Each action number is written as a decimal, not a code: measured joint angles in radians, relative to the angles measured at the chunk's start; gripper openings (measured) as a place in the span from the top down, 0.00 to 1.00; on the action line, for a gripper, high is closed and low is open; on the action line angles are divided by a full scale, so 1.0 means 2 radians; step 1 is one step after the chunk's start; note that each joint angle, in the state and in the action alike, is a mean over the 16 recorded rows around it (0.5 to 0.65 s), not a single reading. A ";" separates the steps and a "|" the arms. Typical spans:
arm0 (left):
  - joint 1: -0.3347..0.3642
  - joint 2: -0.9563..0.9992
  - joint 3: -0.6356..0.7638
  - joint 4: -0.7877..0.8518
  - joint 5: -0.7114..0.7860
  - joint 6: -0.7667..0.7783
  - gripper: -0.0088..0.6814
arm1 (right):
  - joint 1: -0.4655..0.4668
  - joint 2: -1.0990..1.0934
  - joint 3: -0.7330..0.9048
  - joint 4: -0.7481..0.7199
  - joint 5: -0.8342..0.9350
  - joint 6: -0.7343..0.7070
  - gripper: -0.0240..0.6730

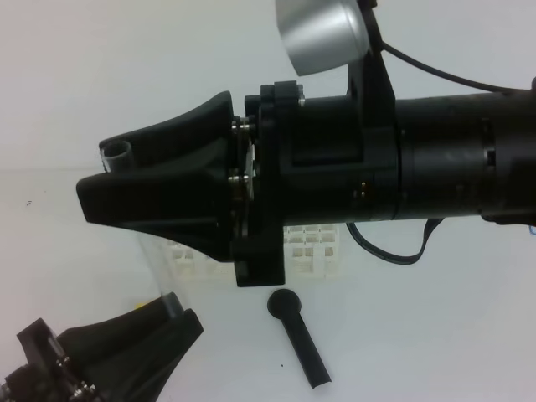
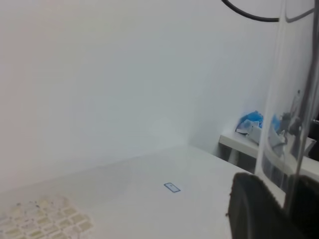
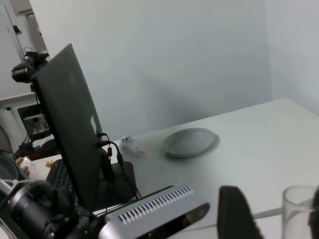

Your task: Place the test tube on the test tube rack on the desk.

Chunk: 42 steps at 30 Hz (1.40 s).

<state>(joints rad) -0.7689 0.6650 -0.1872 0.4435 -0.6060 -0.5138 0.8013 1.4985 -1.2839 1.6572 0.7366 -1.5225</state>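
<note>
White desk (image 1: 435, 335) fills the exterior high view; few loose items on it.

Right gripper (image 1: 96, 167), on the big black arm across mid-frame, points to the left edge. Its jaws bracket the tube's upper end with a gap showing in the right wrist view, so not clamped.

Test tube rack (image 1: 311, 247) sits lower centre, mostly hidden under that arm; a corner shows at lower left of the left wrist view.

Left gripper (image 1: 180, 314), lower left, is closed on the lower part of the tube.

Black scoop (image 1: 300, 337) lies just below the rack, apart from it.

Test tube (image 1: 117, 154) stands roughly upright in the air, left of the rack, rim between the right jaws.

Judgement: hand-over step, tube not yet racked. Next: right jaws close on the glass before the left lets go, then carry right and lower into a hole. The arm hides most holes; the scoop lies close to the path.
</note>
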 joint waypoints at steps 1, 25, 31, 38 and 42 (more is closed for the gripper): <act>0.000 0.000 0.000 -0.002 0.000 0.000 0.83 | 0.000 0.000 0.000 0.000 0.000 -0.001 0.53; 0.000 -0.003 0.000 -0.008 0.003 0.001 0.72 | 0.000 0.001 -0.001 -0.011 -0.009 -0.026 0.78; 0.000 -0.018 0.000 -0.011 0.028 0.005 0.55 | 0.000 0.001 -0.001 -0.011 -0.013 -0.028 0.78; 0.000 -0.067 -0.002 -0.021 0.103 0.020 0.42 | 0.000 0.001 -0.001 -0.011 -0.050 -0.038 0.78; 0.000 -0.111 -0.007 -0.025 0.171 0.041 0.46 | 0.000 0.001 -0.001 -0.008 -0.079 -0.046 0.78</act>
<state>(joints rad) -0.7689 0.4438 -0.2006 0.3929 -0.2635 -0.4316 0.8013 1.4998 -1.2855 1.6410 0.5783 -1.6140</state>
